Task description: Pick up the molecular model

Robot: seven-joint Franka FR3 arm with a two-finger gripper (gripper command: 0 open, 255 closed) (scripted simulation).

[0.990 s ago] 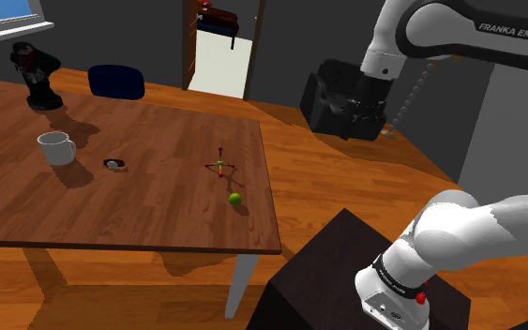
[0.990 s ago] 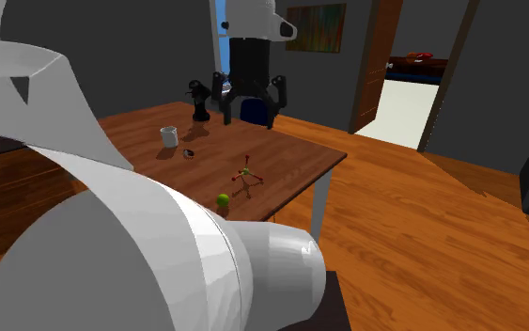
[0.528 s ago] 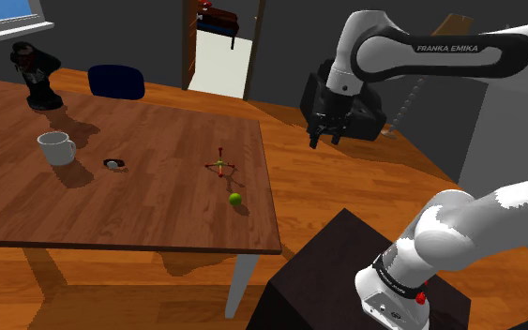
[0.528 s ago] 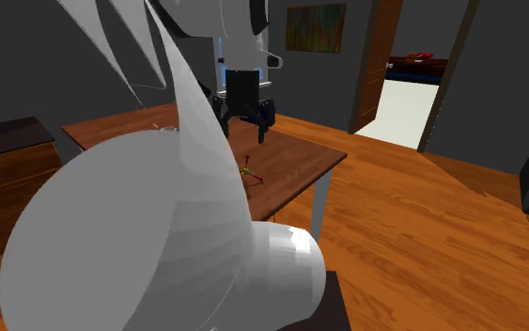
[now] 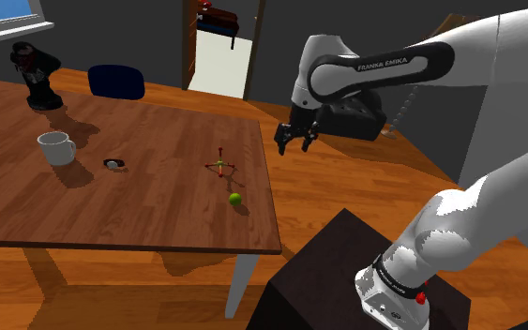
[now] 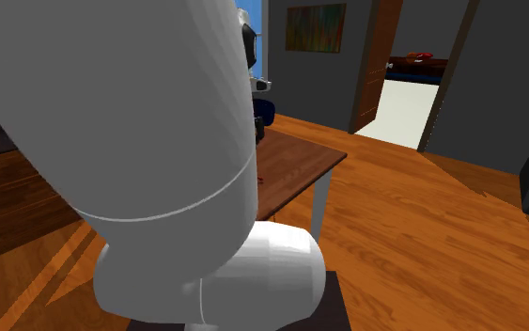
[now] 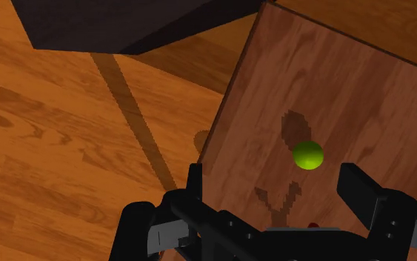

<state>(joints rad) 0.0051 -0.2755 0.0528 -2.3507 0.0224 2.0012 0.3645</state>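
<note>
Barely begun. On the big wooden table [image 5: 112,187], not lifted yet. Up in the air by the table's edge, the black gripper [image 5: 294,144], fingers wide apart, holding nothing. Near that edge, sitting on the table, the little molecular model [image 5: 221,169], with a small green ball [image 5: 235,199] close by. Left to do: reach over, come down, pinch, lift.

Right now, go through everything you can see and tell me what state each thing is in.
Claw: open, empty, in the air by the table's edge.
Model: lying on the table, untouched.
Ball: at rest on the table, near its edge.
Mug: upright on the table.
</note>
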